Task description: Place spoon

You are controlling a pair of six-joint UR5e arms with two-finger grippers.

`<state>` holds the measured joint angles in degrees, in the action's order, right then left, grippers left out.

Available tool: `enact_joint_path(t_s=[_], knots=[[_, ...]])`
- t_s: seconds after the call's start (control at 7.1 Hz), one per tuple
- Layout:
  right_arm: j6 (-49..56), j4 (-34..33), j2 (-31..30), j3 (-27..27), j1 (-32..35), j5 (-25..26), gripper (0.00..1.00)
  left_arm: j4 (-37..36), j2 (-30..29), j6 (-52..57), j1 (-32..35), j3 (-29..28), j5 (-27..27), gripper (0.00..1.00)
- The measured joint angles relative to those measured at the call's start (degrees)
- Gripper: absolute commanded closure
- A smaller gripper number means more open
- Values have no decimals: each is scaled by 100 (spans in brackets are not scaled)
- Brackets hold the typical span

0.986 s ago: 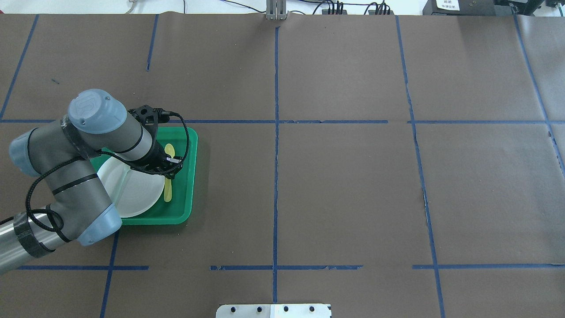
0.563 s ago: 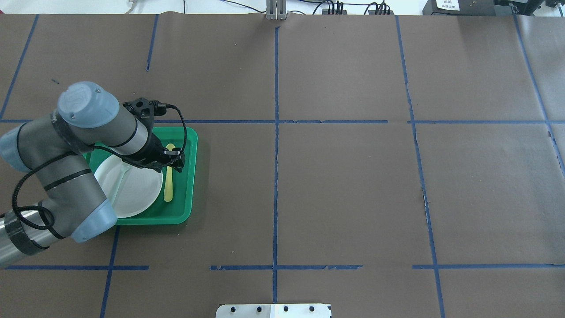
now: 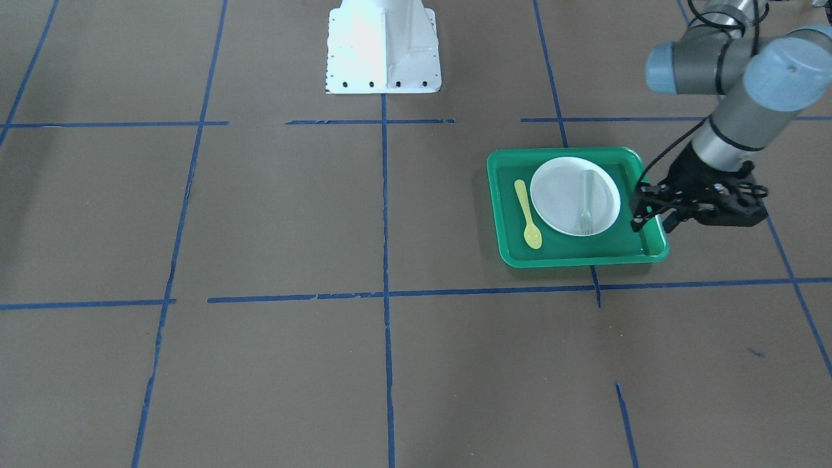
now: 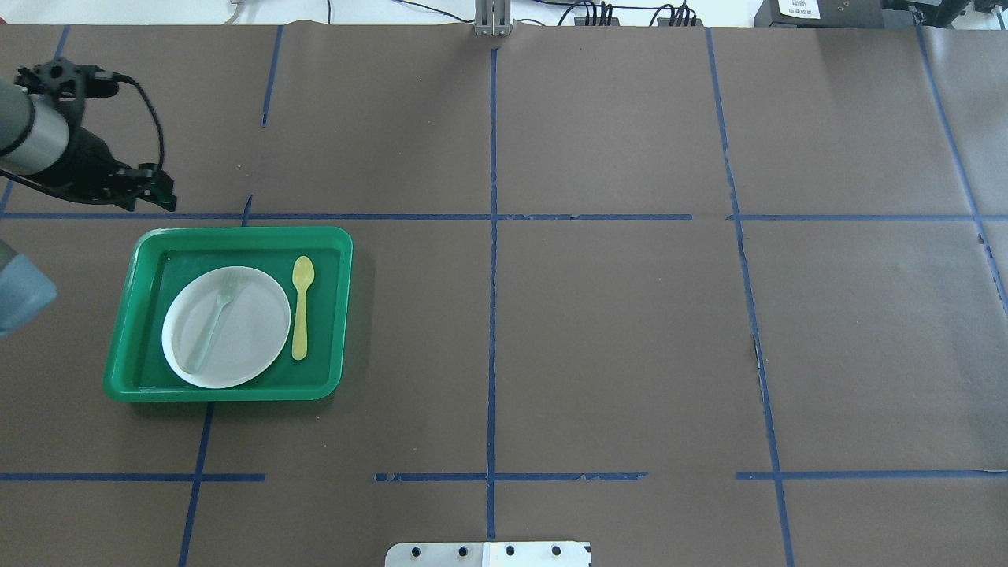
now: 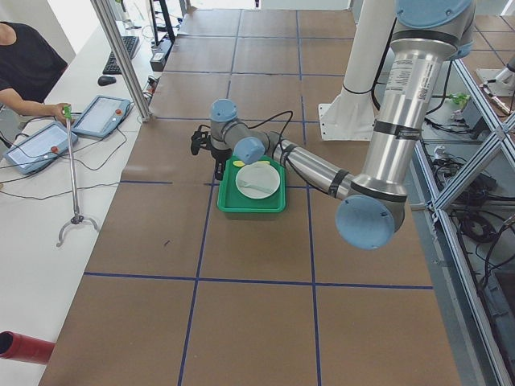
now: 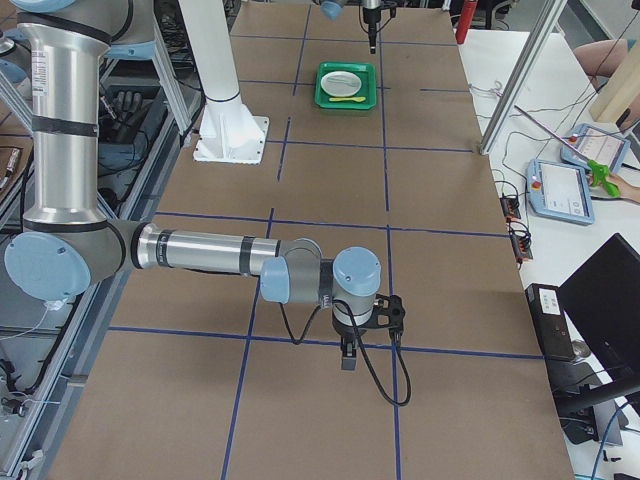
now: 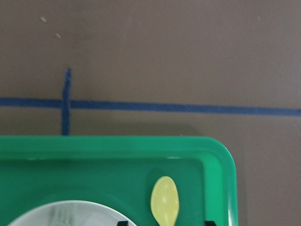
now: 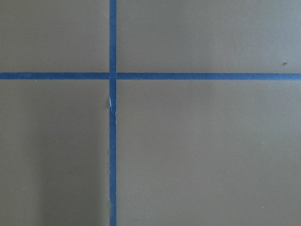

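- Overhead exterior: slim yellow spoon (image 4: pixel 300 311) flat in your glossy green tray (image 4: pixel 236 234), 3 o'clock of the round plate (image 4: pixel 253 319).
- Left gripper (image 3: pixel 651 224) spread, empty; right gripper (image 6: pixel 348 358) empty, can't tell if spread.

We saw the left gripper (image 3: pixel 652 222) spread empty beside the green tray (image 3: pixel 578 261). The spoon (image 3: pixel 528 214) lay beyond the plate (image 3: pixel 559 195) from it.

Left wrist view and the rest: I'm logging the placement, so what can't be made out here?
Spoon: left wrist view shows only its bowl; the bottom edge cuts off the handle.
Fork: same view, only a blurred trace at the bottom edge.
Right claw: seen only in exterior right, too small to tell open or shut.
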<state>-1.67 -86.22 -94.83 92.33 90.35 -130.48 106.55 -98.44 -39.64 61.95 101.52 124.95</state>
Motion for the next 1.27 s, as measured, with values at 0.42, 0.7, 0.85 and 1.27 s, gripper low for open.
enact_joint_path(t_s=[0.42, 0.7, 0.85, 1.27], knots=[[0, 0, 0, -4, 0, 2, 0, -2, 782, 3284, 2071, -1144, 539, 35], [0, 0, 0, -4, 0, 4, 0, -281, 727, 4293, 2797, -1880, 648, 23], [0, 0, 0, 0, 0, 3, 0, -638, 623, 4420, 2923, -1936, 664, 23], [0, 0, 0, 3, 0, -4, 0, -1605, 545, 4358, 2976, -1515, 941, 0]])
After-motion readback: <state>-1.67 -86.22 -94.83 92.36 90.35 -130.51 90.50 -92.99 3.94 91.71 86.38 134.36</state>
